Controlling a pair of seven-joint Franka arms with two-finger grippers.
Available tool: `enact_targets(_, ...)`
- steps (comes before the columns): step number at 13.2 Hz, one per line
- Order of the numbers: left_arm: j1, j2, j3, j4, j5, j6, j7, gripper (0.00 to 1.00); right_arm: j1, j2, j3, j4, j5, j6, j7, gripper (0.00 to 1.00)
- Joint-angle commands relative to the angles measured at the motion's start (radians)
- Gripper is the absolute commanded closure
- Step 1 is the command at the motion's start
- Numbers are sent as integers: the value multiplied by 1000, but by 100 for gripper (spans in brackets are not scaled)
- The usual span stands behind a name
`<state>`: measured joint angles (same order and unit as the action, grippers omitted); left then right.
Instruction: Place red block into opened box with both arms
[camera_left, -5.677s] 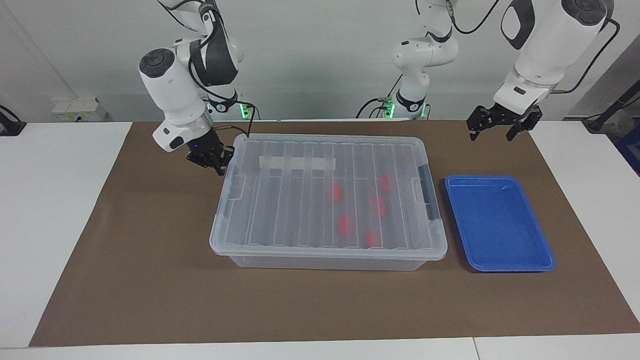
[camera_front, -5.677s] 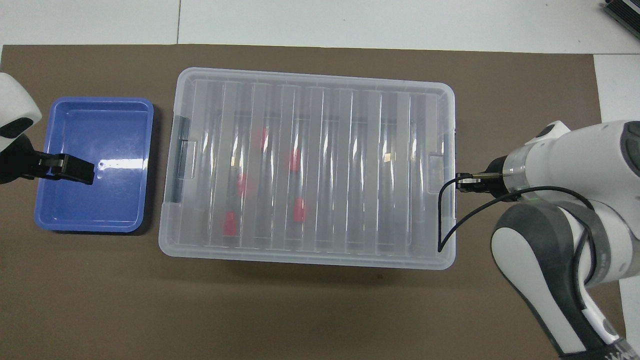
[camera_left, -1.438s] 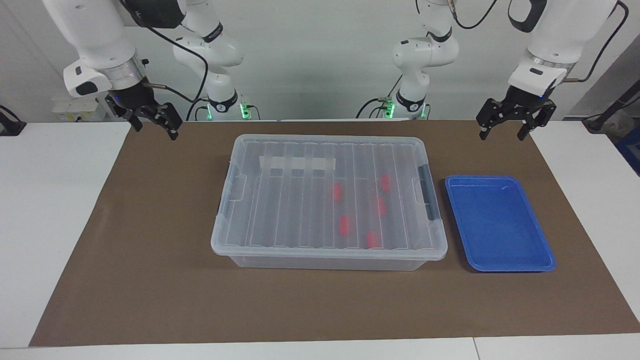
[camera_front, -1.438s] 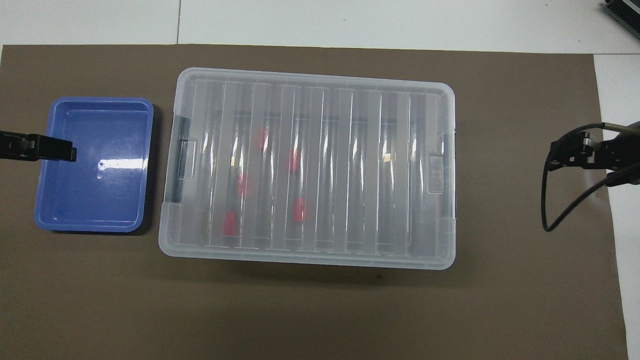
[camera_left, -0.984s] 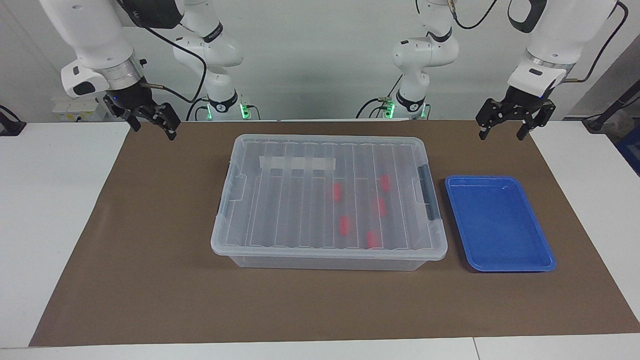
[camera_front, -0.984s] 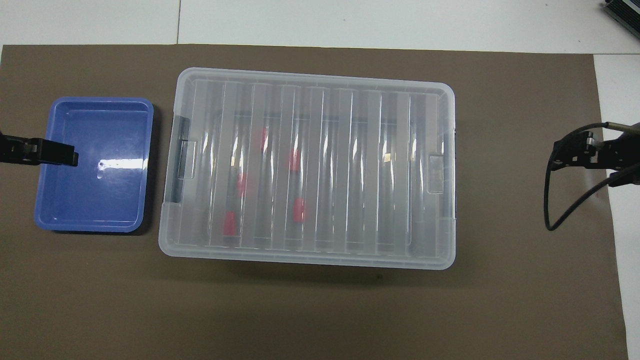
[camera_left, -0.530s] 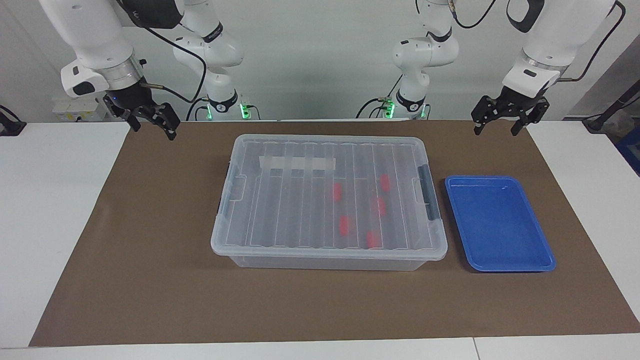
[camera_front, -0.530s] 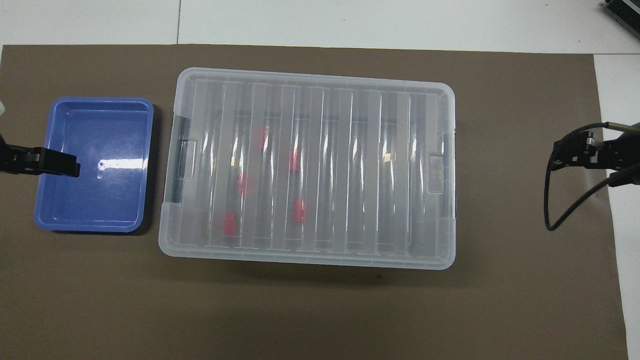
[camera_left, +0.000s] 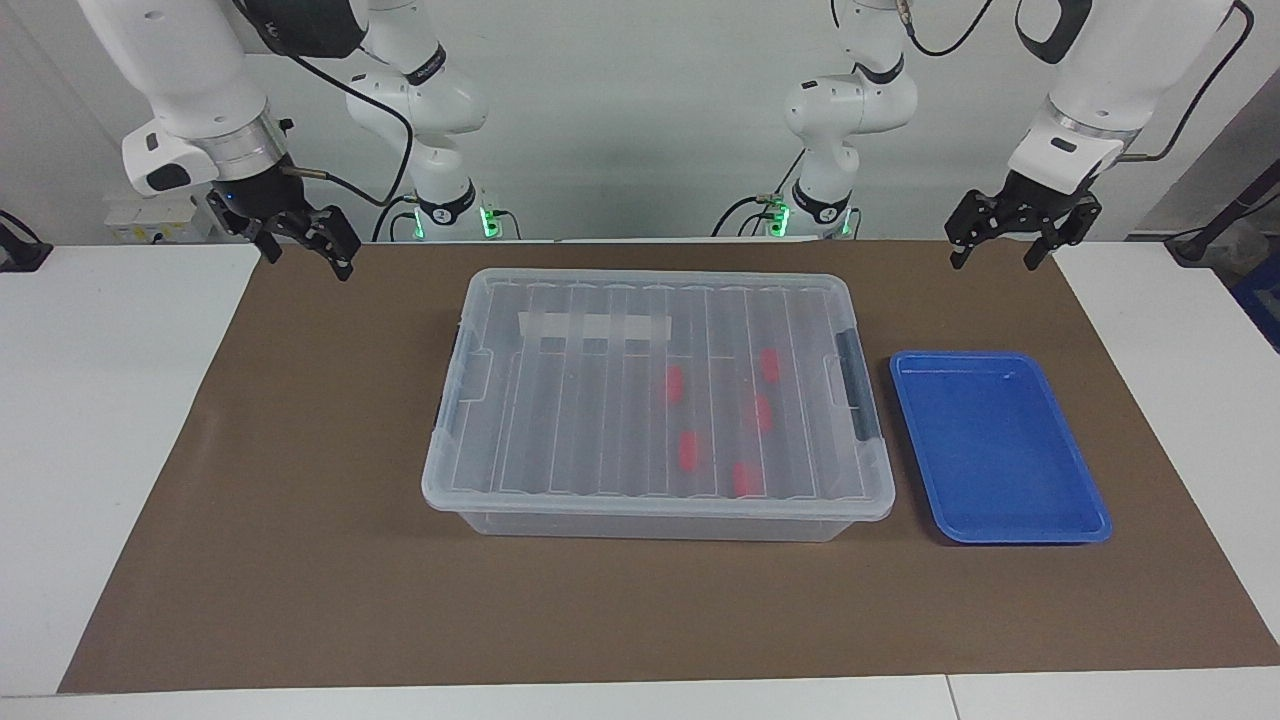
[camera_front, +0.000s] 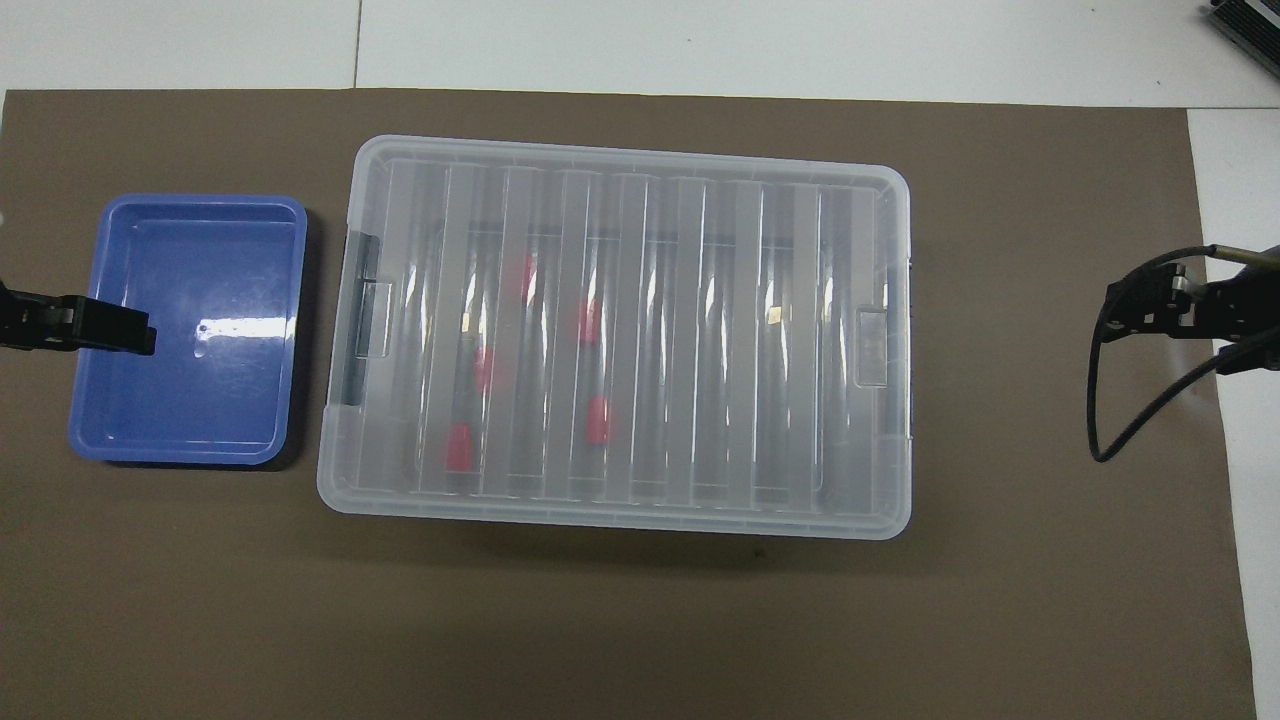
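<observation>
Red blocks (camera_left: 690, 451): five under the lid inside the box (camera_left: 657, 505), frame centre; probably light, stiff; pinch the sides.
Left gripper (camera_left: 1008, 239): released, upper right, empty.
Right gripper (camera_left: 305, 247): released, upper left, empty.

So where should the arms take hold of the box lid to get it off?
By the latches at the two short ends of the lid: left gripper from the tray end at the dark latch, right gripper at the other. The ribbed top offers no grip.
</observation>
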<state>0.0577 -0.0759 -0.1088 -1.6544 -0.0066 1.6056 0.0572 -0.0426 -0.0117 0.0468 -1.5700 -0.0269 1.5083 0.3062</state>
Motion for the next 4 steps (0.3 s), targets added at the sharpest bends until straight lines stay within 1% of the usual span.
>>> enact_targets(1, 8, -24, -3, -16, -4, -15, 1, 0, -13, -5, 5, -5, 12, -10, -22, 0)
enact_targets(4, 10, -24, -3, -16, -4, -15, 1, 0, -13, -5, 5, -7, 12, -10, -19, 0)
